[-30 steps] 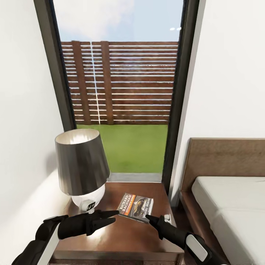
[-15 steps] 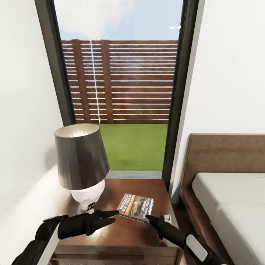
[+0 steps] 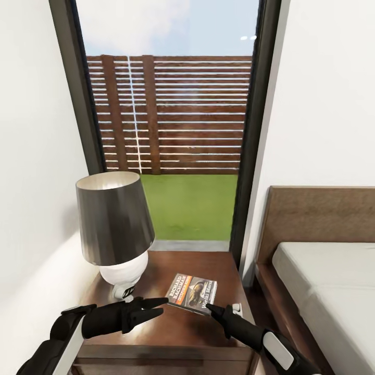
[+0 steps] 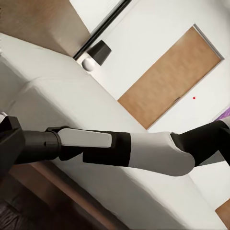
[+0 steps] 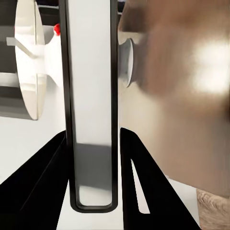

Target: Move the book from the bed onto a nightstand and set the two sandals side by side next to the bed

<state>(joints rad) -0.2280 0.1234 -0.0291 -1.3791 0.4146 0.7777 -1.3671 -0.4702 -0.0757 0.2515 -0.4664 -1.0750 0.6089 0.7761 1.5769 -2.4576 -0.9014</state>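
The book (image 3: 191,294) is held up over the dark wooden nightstand (image 3: 172,333), to the right of the lamp. My right gripper (image 3: 211,309) reaches the book's near right corner. In the right wrist view its two black fingers (image 5: 43,182) press against both faces of the book (image 5: 91,96), seen edge-on, so it is shut on the book. My left gripper (image 3: 162,305) hovers over the nightstand just left of the book, fingers slightly apart and holding nothing. The bed (image 3: 323,281) stands to the right. The sandals are out of view.
A lamp (image 3: 112,224) with a dark shade stands on the nightstand's left rear. A tall dark-framed window (image 3: 172,114) is behind, and a white wall is close on the left. The left wrist view shows my right arm (image 4: 120,151) across the mattress (image 4: 62,96) and a wooden door (image 4: 167,81).
The head camera has shifted slightly, so the scene sits a little higher in the picture. Both grippers and the book keep their places.
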